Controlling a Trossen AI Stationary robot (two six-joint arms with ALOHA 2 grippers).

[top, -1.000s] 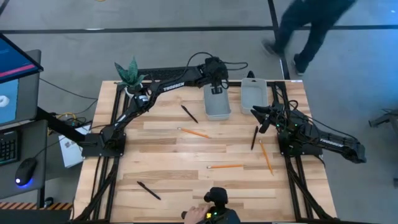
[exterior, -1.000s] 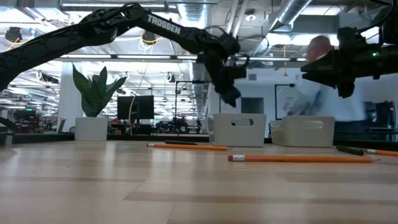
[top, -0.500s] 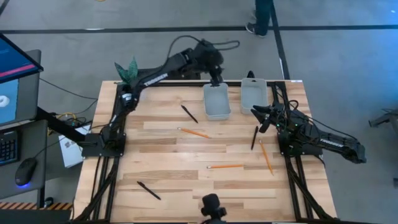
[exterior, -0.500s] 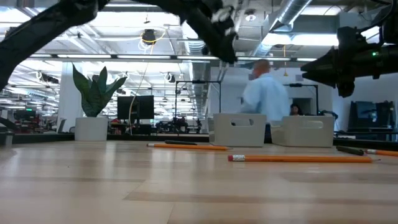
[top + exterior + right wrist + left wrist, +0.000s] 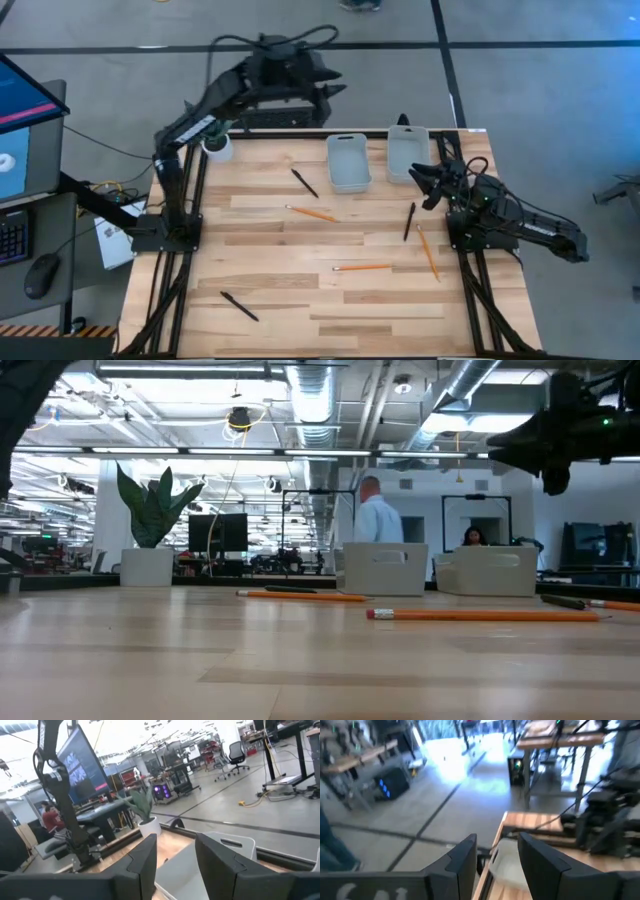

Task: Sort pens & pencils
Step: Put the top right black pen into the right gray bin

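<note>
High view: going left to right, one pen (image 5: 239, 306) lies alone near the counter's (image 5: 270, 250) front-left corner, slanted, well apart from both arms. The left gripper (image 5: 325, 85) hangs beyond the counter's far edge, past the plant (image 5: 212, 140), its jaws parted and empty with nothing between them in the left wrist view. A second pen (image 5: 304, 183) lies slanted just left of the left bin (image 5: 348, 163), and a pencil (image 5: 313, 213) lies near it, running mostly left to right toward the middle. Another pencil (image 5: 363, 268) lies level further forward. The right bin (image 5: 407, 154) stands beside the first; both bins look empty, so I judge nothing is sorted yet. The third pen (image 5: 409, 221) stands nearly front-to-back, with the third pencil (image 5: 428, 251) just right of it, also running front-to-back. The right gripper (image 5: 422, 178) hovers just behind that pen's far end, jaws parted and holding nothing. I judge the right arm far the nearer to this pair: the pen lies a short way forward of its jaws, long axis roughly across the arm's reach, so the jaws would need to close across it.
</note>
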